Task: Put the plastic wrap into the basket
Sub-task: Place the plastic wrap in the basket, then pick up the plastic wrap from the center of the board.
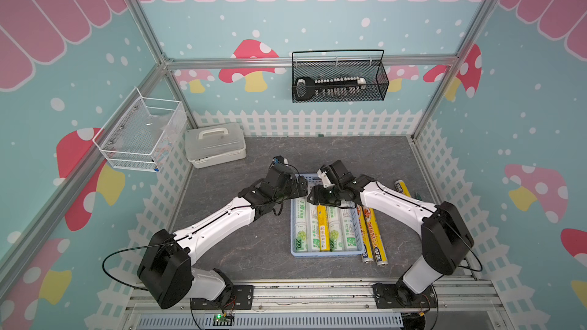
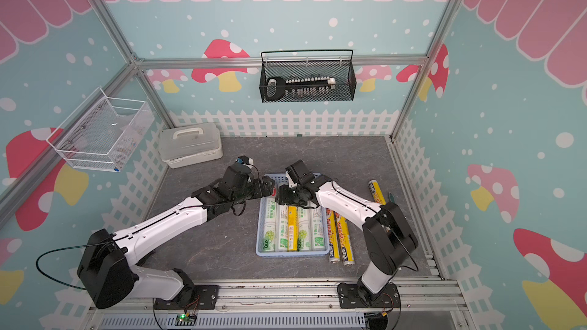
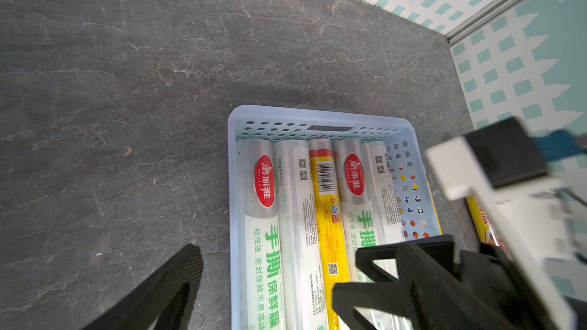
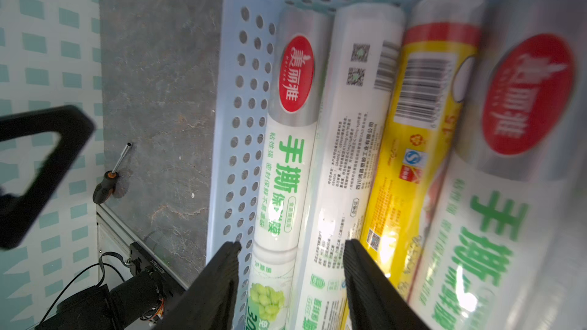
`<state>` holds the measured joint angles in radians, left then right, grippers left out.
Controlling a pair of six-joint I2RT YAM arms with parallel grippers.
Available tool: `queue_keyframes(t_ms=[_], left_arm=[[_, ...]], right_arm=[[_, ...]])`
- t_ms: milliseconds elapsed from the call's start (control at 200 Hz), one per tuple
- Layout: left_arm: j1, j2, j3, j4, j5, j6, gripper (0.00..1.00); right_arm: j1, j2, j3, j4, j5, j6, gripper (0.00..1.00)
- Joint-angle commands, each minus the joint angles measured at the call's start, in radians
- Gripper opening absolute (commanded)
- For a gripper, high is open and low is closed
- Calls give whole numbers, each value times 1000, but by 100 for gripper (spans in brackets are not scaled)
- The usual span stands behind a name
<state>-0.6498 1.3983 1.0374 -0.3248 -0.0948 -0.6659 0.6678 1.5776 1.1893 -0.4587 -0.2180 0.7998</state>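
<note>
Basket: The light blue perforated plastic basket (image 1: 327,253) sits on the grey stone-pattern worktop (image 1: 254,249), between your two arms.
Wrap inside: Five long rolls of plastic wrap (image 1: 333,233) lie side by side in the basket. Four are white or clear with green print, and one is yellow.
Wrap outside: Two yellow rolls (image 1: 376,239) lie on the worktop just beside the basket's right wall. A third yellow roll (image 1: 401,186) lies farther back, apart from them.
Left jaws: Your left gripper (image 1: 301,185) hangs over the basket's far end with its jaws spread wide, holding nothing.
Right jaws: Your right gripper (image 4: 292,246) hovers low over the rolls in the basket with its jaws partly spread and nothing pinched.
</note>
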Motion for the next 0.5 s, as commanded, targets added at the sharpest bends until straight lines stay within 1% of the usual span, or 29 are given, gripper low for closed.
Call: queue_keyframes(t_ms=[0, 75, 135, 290, 395, 495], left_arm=[[2, 30, 67, -2, 45, 10, 98], [-8, 62, 102, -2, 68, 15, 98], [-19, 94, 134, -2, 93, 26, 98], [-77, 197, 252, -23, 138, 69, 99], [-117, 281, 348, -66, 180, 116, 99], [-158, 366, 451, -132, 214, 160, 99]], right_arm=[[-15, -135, -37, -82, 165, -75, 56], [-51, -214, -67, -135, 247, -106, 56], [-97, -281, -107, -168, 285, -137, 56], [-312, -422, -214, -228, 301, -216, 56], [-450, -462, -257, -258, 322, -288, 57], [-562, -451, -269, -274, 348, -336, 62]])
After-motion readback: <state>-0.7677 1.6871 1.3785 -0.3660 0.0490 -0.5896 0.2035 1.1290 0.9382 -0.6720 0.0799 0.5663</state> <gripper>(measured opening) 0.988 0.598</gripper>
